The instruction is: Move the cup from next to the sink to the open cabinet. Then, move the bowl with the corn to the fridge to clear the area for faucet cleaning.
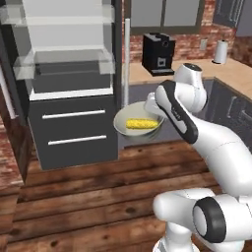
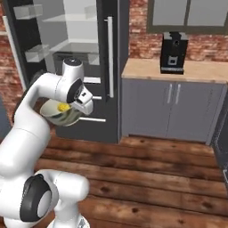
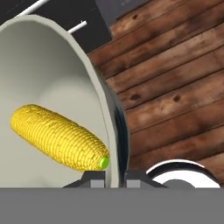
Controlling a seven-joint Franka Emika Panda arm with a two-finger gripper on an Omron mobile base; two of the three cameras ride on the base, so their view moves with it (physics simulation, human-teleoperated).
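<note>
Bowl rim pinched between the fingers.

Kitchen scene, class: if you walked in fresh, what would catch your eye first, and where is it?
The bright yellow corn stands out first, lying in the pale bowl that the white arm carries in the air above the wooden floor. The fingers pinch the bowl's rim, one on each side. Just behind it stands the open black fridge, its glass shelves above two dark drawers.
</note>
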